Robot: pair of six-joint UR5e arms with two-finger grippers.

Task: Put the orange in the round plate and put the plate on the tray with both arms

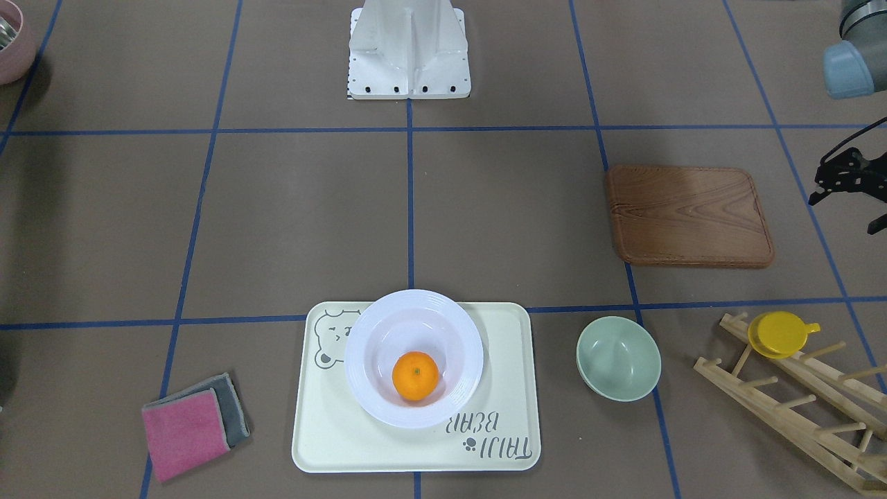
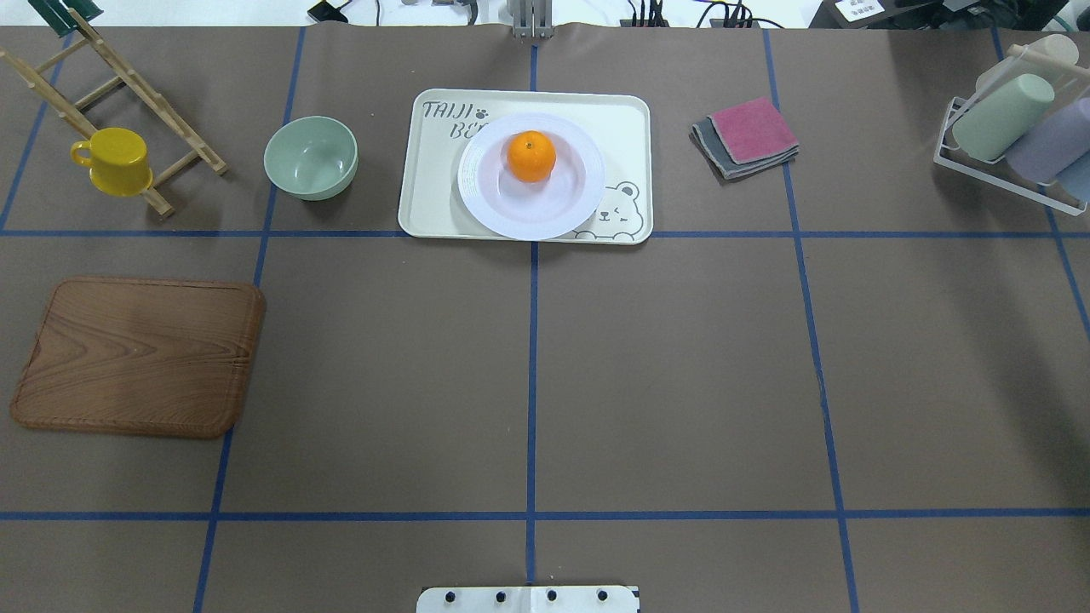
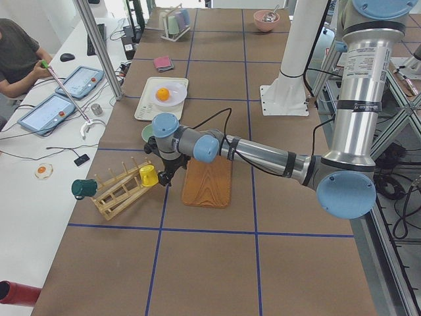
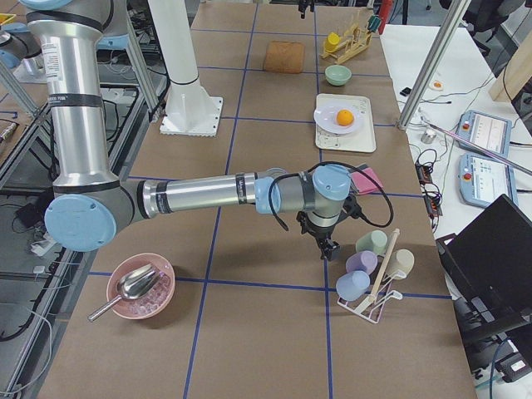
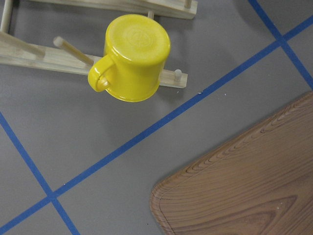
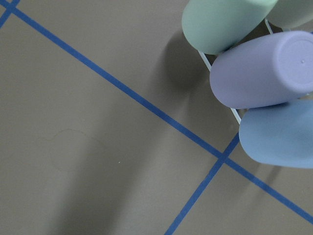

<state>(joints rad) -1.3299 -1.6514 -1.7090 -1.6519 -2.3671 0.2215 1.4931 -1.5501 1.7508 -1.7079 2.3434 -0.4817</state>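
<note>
The orange (image 1: 416, 375) (image 2: 531, 156) lies inside the white round plate (image 1: 360, 346) (image 2: 511, 213). The plate rests on the cream bear tray (image 1: 506, 346) (image 2: 626, 119), overhanging its robot-side edge a little. Both arms are far from it. My left gripper (image 1: 845, 208) (image 3: 164, 179) hovers between the wooden board and the yellow cup, its fingers apart and nothing in them. My right gripper (image 4: 330, 248) hangs over bare table near the pastel cup rack; it is open and holds nothing.
A wooden board (image 2: 140, 356), a pale-green bowl (image 2: 311, 157) and a yellow cup (image 5: 132, 56) on a wooden rack (image 1: 797, 402) lie on my left side. Folded pink and grey cloths (image 2: 748, 136) and a cup rack (image 2: 1018, 128) are on my right. A pink bowl (image 4: 140, 287) sits near the right arm's base.
</note>
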